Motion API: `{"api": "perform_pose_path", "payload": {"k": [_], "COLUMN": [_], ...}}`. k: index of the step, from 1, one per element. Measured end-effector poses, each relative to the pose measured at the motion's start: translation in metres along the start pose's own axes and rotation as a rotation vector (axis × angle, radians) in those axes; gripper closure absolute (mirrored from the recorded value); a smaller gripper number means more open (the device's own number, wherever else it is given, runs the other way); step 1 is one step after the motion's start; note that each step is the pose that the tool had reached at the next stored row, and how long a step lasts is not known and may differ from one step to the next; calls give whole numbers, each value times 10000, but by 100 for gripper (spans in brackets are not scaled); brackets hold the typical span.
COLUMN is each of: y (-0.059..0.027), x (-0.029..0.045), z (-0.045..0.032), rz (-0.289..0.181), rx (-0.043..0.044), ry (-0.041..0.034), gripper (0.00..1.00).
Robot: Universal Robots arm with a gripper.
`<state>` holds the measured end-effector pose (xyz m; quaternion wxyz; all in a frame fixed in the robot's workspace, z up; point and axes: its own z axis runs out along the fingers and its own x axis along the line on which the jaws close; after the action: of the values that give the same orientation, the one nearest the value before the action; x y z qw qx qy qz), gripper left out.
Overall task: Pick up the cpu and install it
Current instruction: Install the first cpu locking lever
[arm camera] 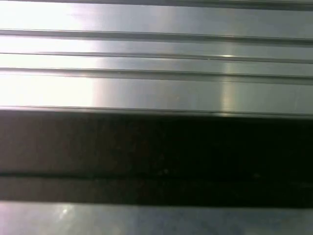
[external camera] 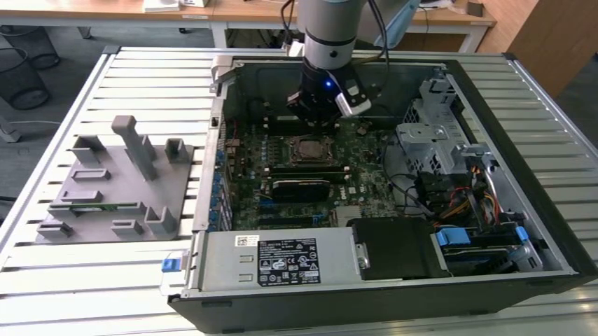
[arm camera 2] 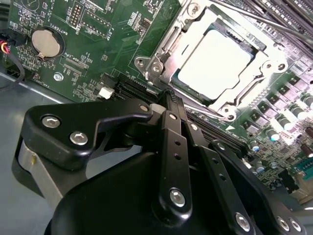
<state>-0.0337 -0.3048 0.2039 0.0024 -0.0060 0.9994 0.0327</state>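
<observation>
The cpu (arm camera 2: pixel 215 58) is a pale silvery square lying flat in the motherboard socket, framed by the socket's metal bracket (arm camera 2: pixel 161 63). In the exterior view the cpu (external camera: pixel 310 148) sits mid-board inside the open computer case (external camera: pixel 393 280). My gripper (external camera: pixel 316 120) hangs just above the board, behind the socket and close to it. Seen in the second wrist view, the gripper (arm camera 2: pixel 171 98) has its black fingers drawn together to a point beside the socket's edge, with nothing between them. It is shut and apart from the cpu.
A grey fixture block (external camera: pixel 112 182) with upright posts stands on the slatted metal table (arm camera: pixel 156 88) at the exterior view's left. Inside the case are a power supply (external camera: pixel 280 259), a drive cage (external camera: pixel 425 136) and cables (external camera: pixel 449 199). A coin battery (arm camera 2: pixel 46 41) lies on the board.
</observation>
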Motion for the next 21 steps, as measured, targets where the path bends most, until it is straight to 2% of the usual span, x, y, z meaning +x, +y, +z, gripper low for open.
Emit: {"api": "perform_pose_path", "payload": {"k": [8,21], "y": [-3,-3], "x": [-15,-16], "z": [45,37], "rz": [-19,-46], "rx": [1,26], "ry": [2,4], "gripper": [89,89]}}
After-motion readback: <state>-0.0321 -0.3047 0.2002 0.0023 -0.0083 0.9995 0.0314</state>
